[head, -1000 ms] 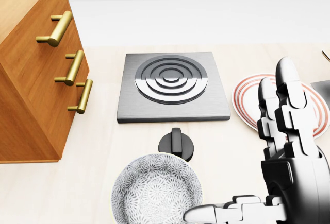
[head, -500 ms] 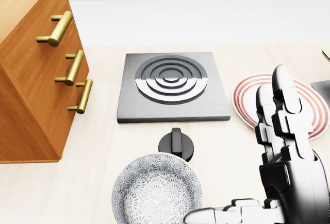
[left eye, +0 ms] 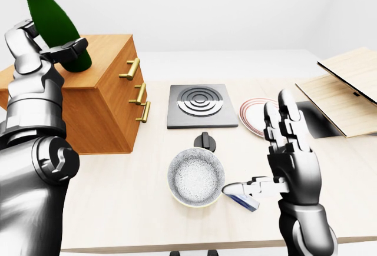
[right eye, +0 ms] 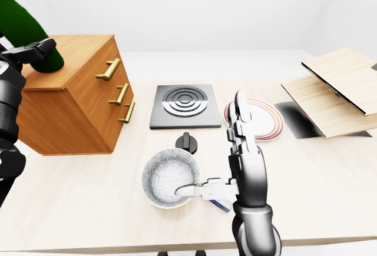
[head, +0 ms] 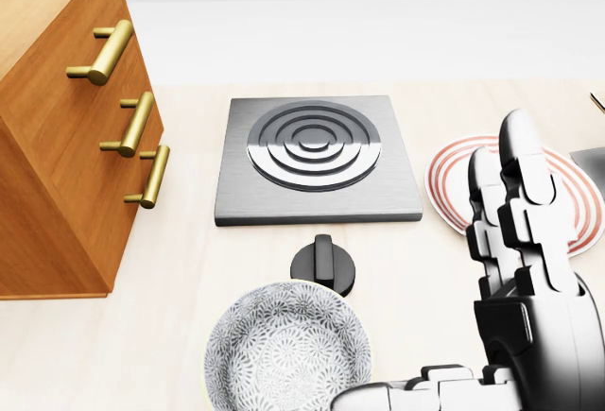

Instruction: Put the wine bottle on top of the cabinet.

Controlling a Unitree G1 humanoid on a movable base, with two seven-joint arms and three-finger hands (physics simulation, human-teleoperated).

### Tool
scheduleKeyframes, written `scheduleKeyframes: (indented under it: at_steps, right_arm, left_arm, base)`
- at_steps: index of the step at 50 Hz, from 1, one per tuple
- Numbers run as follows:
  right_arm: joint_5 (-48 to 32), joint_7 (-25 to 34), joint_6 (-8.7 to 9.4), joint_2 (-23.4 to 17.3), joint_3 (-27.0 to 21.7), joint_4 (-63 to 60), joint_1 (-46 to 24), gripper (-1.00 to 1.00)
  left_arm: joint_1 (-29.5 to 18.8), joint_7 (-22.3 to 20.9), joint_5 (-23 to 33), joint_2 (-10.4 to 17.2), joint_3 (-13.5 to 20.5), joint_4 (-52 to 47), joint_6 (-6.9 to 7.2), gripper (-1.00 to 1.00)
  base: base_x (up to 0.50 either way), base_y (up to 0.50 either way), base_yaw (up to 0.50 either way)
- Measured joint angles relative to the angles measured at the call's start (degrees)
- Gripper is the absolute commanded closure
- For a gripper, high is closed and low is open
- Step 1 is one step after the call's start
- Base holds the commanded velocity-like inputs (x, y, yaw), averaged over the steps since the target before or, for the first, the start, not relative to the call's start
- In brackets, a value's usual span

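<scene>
The green wine bottle point(left eye: 54, 17) leans to the left at the top left of the left-eye view. Its base is at the top of the wooden cabinet point(left eye: 106, 100); I cannot tell whether it touches. My left hand point(left eye: 56, 48) is shut round the bottle's lower body, with one finger point(left eye: 72, 46) across the glass. The bottle's neck is cut off by the view's top edge. My right hand point(left eye: 265, 150) is open and empty, fingers upright and thumb pointing left, over the table to the right of the bowl. The cabinet also shows in the head view point(head: 57, 137).
On the table are a grey stove plate point(head: 315, 159) with a black knob point(head: 323, 265) below it, a patterned bowl point(head: 286, 350), a red-striped plate point(head: 458, 184), and a small blue-white object point(left eye: 244, 200) under my right thumb. Wooden boards point(left eye: 344, 91) lie at the right.
In the head view my right hand has sunk a little and its thumb has reached slightly further left. The table's things have not moved.
</scene>
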Motion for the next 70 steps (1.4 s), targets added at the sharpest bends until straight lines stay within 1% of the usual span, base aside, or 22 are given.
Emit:
scheduleKeyframes:
  at_steps: [2, 6, 15, 16, 17, 19, 20, 21, 23, 30, 40, 41, 42, 43, 44, 46, 52, 57, 66, 70]
  right_arm:
    - [-0.03, -0.02, 0.00, -0.02, -0.02, -0.26, 0.00, -1.00]
    - [-0.14, -0.05, 0.00, -0.04, -0.03, -0.69, 0.01, -1.00]
    - [-0.03, 0.06, 0.00, -0.04, -0.28, -0.79, 0.17, -1.00]
    - [0.00, 0.08, 0.00, -0.04, -0.31, -0.71, 0.18, -1.00]
    - [0.05, 0.11, 0.00, -0.03, -0.35, -0.62, 0.20, -1.00]
    - [0.14, 0.17, 0.00, -0.02, -0.46, -0.47, 0.25, -1.00]
    - [0.19, 0.20, 0.00, -0.02, -0.52, -0.42, 0.28, -1.00]
    - [0.22, 0.24, 0.00, -0.01, -0.58, -0.37, 0.30, -1.00]
    - [0.28, 0.30, 0.00, -0.01, -0.69, -0.24, 0.31, -1.00]
    - [0.22, 0.38, 0.00, 0.07, -0.72, -0.06, 0.35, -1.00]
    - [0.09, 0.26, 0.00, 0.12, -0.51, -0.31, 0.26, -1.00]
    - [0.08, 0.25, 0.00, 0.12, -0.51, -0.33, 0.24, -1.00]
    - [0.09, 0.24, 0.00, 0.12, -0.51, -0.34, 0.22, -1.00]
    - [0.09, 0.24, 0.00, 0.12, -0.50, -0.34, 0.21, -1.00]
    - [0.09, 0.24, 0.00, 0.11, -0.50, -0.34, 0.20, -1.00]
    - [0.10, 0.22, 0.00, 0.11, -0.50, -0.31, 0.17, -1.00]
    - [0.09, 0.20, 0.00, 0.15, -0.46, 0.26, -0.24, -1.00]
    - [0.13, 0.22, 0.00, 0.19, -0.47, 0.80, -0.53, -1.00]
    - [0.09, 0.25, 0.00, 0.27, -0.19, 1.63, -0.98, -1.00]
    - [0.10, 0.20, 0.00, 0.25, 0.05, 1.79, -0.79, -1.00]
  left_arm:
    - [0.06, 0.02, -0.05, -0.03, 0.07, -0.01, 0.00, 0.20]
    - [0.11, 0.02, -0.19, -0.08, 0.06, -0.04, 0.00, 0.18]
    - [0.42, 0.14, -0.30, -0.13, -0.16, 0.21, 0.00, 0.03]
    - [0.47, 0.12, -0.47, -0.15, -0.18, 0.27, 0.00, -0.23]
    - [0.54, 0.09, -0.66, -0.18, -0.28, 0.34, 0.00, -0.33]
    - [0.77, 0.14, -0.88, -0.20, -0.43, 0.60, 0.00, -0.32]
    - [0.88, 0.17, -0.97, -0.21, -0.49, 0.72, 0.00, -0.38]
    - [0.98, 0.20, -1.04, -0.22, -0.56, 0.82, 0.00, -0.50]
    - [1.16, 0.27, -1.17, -0.24, -0.67, 1.01, 0.00, -0.55]
    - [1.66, 0.41, -1.42, -0.28, -0.91, 1.44, 0.00, -0.58]
    - [1.83, 0.43, -1.43, -0.28, -1.15, 1.54, 0.00, -0.56]
    - [1.83, 0.43, -1.44, -0.26, -1.16, 1.55, 0.00, -0.58]
    - [1.81, 0.41, -1.47, -0.22, -1.16, 1.57, 0.00, -0.65]
    - [1.75, 0.40, -1.50, -0.16, -1.16, 1.59, 0.00, -0.80]
    - [1.67, 0.38, -1.54, -0.07, -1.17, 1.60, 0.00, -1.00]
    - [1.29, 0.32, -1.57, 0.21, -1.21, 1.62, 0.00, -1.00]
    - [-1.45, -0.47, -1.25, 1.71, -1.84, 1.37, 0.00, -1.00]
    - [-5.28, -1.54, -0.97, 3.48, -2.61, 0.79, 0.00, -1.00]
    - [-12.97, -6.21, -1.50, 7.31, -4.52, -2.16, 0.00, -1.00]
    - [-15.22, -8.51, -2.22, 9.02, -5.41, -5.28, 0.00, -1.00]
  base:
    - [0.00, 0.00, 0.00]
    - [0.00, 0.00, 0.00]
    - [0.00, 0.00, 0.00]
    - [0.00, 0.00, 0.00]
    - [0.00, 0.00, 0.00]
    - [0.00, 0.00, 0.00]
    - [0.00, 0.00, 0.00]
    - [0.00, 0.00, 0.00]
    - [0.00, 0.00, 0.00]
    - [0.00, 0.00, 0.00]
    - [0.00, 0.00, 0.00]
    - [0.00, 0.00, 0.00]
    - [0.00, 0.00, 0.00]
    - [0.00, 0.00, 0.00]
    - [0.00, 0.00, 0.00]
    - [0.00, 0.00, 0.00]
    - [0.00, 0.00, 0.00]
    - [0.00, 0.00, 0.00]
    - [0.00, 0.00, 0.00]
    - [0.00, 0.00, 0.00]
